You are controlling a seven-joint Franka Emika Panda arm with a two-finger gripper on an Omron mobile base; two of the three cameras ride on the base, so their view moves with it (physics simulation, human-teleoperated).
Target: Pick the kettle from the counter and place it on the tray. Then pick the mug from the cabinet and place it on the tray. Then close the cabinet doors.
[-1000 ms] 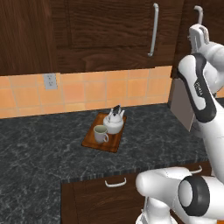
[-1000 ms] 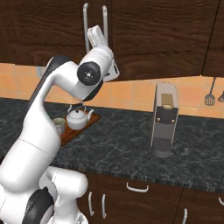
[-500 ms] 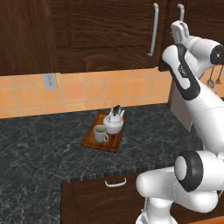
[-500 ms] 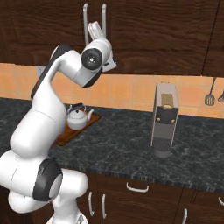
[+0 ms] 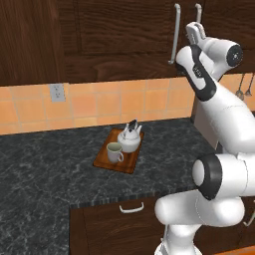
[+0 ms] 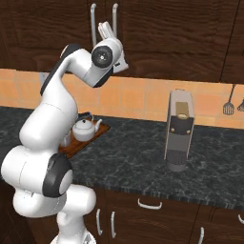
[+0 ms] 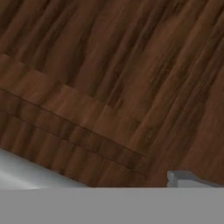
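Note:
The white kettle point(image 5: 130, 140) and the pale mug point(image 5: 114, 153) stand side by side on the reddish-brown tray point(image 5: 126, 163), which lies on the dark counter point(image 5: 45, 169). The kettle point(image 6: 85, 129) and tray point(image 6: 97, 133) also appear behind my arm. Both cabinet doors point(image 5: 124, 35) lie flush and shut, their silver bar handles point(image 5: 176, 32) next to each other. My gripper point(image 5: 195, 31) is raised against the doors by the handles point(image 6: 93, 24), open and holding nothing. The gripper point(image 6: 106, 28) points upward. Close wood grain of a door point(image 7: 109, 78) faces the hand.
A tall grey-brown coffee machine point(image 6: 178, 129) stands on the counter to the right. Utensils point(image 6: 229, 101) hang on the orange tiled wall. A wall socket point(image 5: 58, 92) sits at the left. Drawers with curved handles point(image 6: 150, 205) run below the counter.
My arm has swung left and the hand has risen to the door handles. The fingers have spread a little wider. Kettle, mug and tray have not moved.

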